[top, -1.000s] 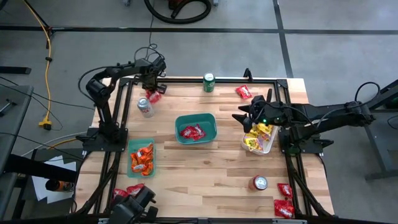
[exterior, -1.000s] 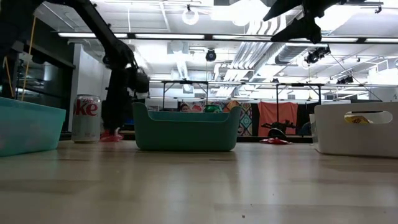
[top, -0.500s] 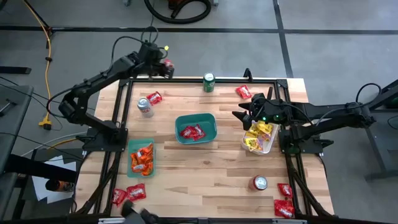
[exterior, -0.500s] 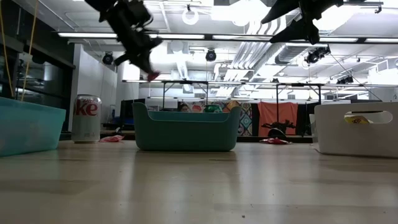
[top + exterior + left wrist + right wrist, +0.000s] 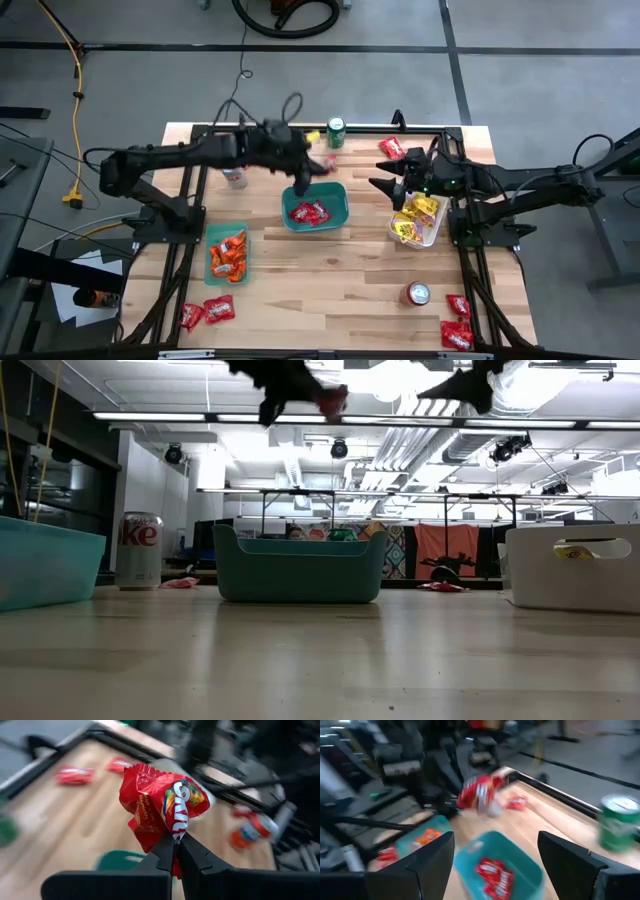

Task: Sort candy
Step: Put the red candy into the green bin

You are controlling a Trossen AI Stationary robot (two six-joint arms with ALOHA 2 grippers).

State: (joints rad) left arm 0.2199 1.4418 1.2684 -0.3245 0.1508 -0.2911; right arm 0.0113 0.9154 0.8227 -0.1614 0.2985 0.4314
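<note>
Overhead, high view: my left gripper [image 5: 318, 163], shut on a red candy packet [image 5: 327, 160], hangs just beyond the far rim of the teal bin [image 5: 340, 205]; my right gripper [image 5: 385, 186] waits open near the white bin [image 5: 432, 231].
Low view: packet [image 5: 330, 400] rides high above the teal bin [image 5: 298, 567]; the gripper shows only as a dark blur.
Left wrist view: packet [image 5: 162, 805] stands upright, pinched at its lower edge; the bin lies below, cut off.
Right wrist view: my wide fingers [image 5: 432, 865] frame the teal bin [image 5: 525, 867], already holding red candy; the packet [image 5: 481, 794] is smeared.
</note>
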